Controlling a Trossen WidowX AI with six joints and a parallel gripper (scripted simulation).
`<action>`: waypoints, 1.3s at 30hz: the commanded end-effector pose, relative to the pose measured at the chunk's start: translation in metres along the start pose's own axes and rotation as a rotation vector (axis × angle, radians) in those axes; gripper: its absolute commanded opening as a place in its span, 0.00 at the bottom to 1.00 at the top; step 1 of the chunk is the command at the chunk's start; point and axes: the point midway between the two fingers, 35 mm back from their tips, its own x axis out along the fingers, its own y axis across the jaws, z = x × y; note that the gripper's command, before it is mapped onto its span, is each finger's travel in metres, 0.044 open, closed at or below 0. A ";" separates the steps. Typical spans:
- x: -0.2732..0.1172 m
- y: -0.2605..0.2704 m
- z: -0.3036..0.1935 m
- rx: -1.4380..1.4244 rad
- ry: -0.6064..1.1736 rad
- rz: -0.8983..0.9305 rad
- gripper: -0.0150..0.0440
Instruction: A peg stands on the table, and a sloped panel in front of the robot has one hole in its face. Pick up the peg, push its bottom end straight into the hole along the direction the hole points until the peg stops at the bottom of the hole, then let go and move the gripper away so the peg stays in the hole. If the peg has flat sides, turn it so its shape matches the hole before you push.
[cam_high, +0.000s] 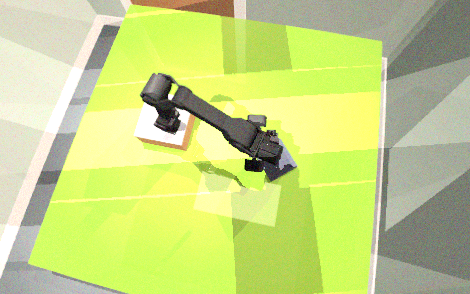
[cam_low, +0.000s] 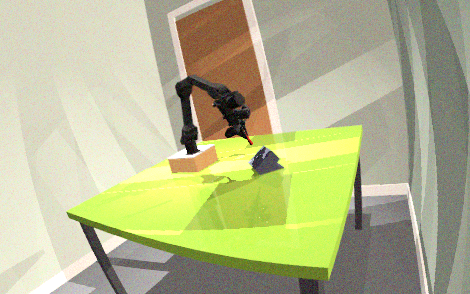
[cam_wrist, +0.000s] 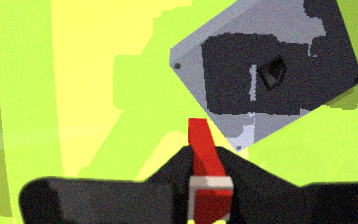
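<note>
Jaws of the gripper are clenched on the red peg, which occupies the space between the two black fingers. In the exterior view, I read the peg as tilted, its free end directed toward 5 o'clock and held above the table. The sloped panel stands toward 4 to 5 o'clock from that end, with a visible gap between them; the peg is outside the hole. In my wrist view, the free end points to 12 o'clock, and the hole appears toward 2 o'clock from it. The hole has a dark, angular outline; the peg shows flat faces. I cannot tell whether their shapes are aligned. A pale band crosses the peg near the fingers. Small dark dots mark two panel corners, at 9 o'clock and 7 o'clock from the hole. In the top view, the arm extends toward 4 o'clock from its white-topped base block, and the gripper covers part of the panel. I cannot see the peg from that angle.
</note>
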 end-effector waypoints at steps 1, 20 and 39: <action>-0.002 -0.003 0.001 -0.034 -0.013 0.004 0.25; -0.011 -0.018 0.002 -0.176 -0.056 0.010 0.25; -0.020 -0.034 0.002 -0.319 -0.102 0.005 0.25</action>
